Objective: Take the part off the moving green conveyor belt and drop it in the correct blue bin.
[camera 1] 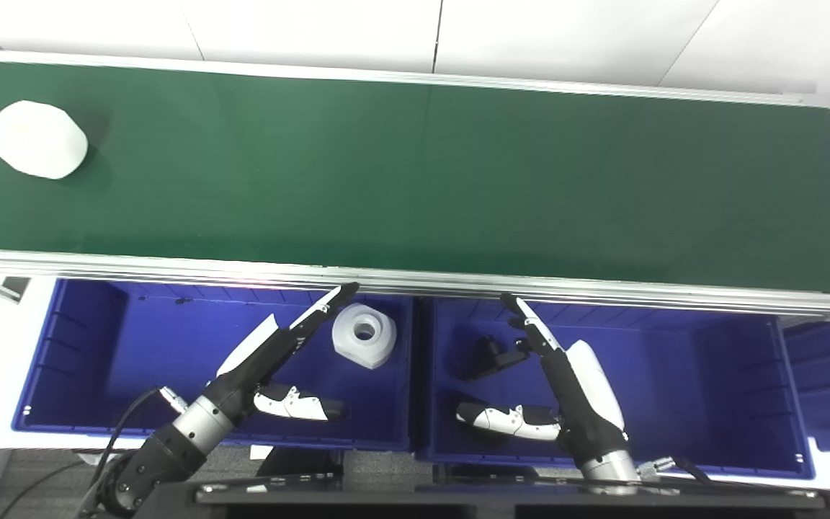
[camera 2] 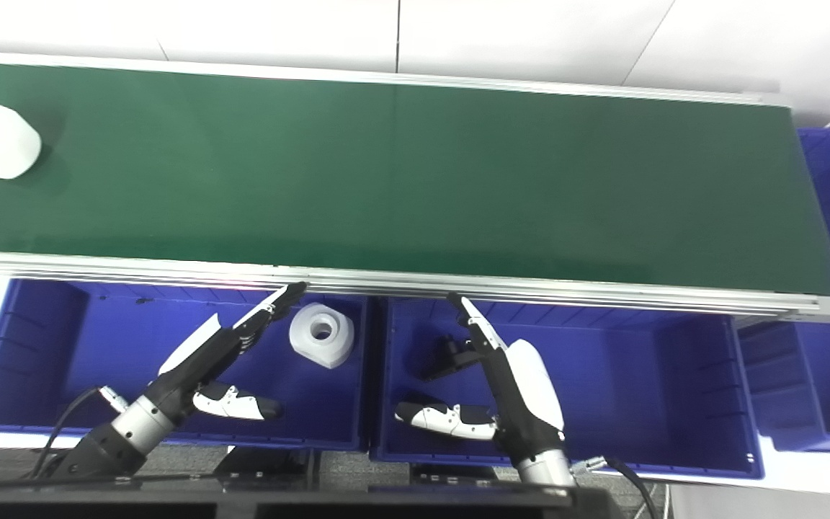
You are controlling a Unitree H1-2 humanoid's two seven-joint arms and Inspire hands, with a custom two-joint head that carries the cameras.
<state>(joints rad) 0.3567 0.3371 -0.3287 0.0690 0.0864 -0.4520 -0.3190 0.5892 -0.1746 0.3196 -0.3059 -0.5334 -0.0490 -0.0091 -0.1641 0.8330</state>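
While the green conveyor belt (camera 1: 415, 173) carries a white part (camera 1: 37, 139) at its far left end, lying on its side with its long axis running roughly left to right, both robot hands wait over the bins. The left robot hand (camera 1: 278, 367) is open above the left blue bin (camera 1: 83, 346), near a white holed piece (camera 1: 364, 334). The right robot hand (camera 1: 559, 382) is open above the middle blue bin (camera 1: 710, 375), beside a black piece (camera 1: 491, 358). No writing is legible.

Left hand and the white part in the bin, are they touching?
Apart. The right eye view shows blue bin floor between the left hand and the white part.
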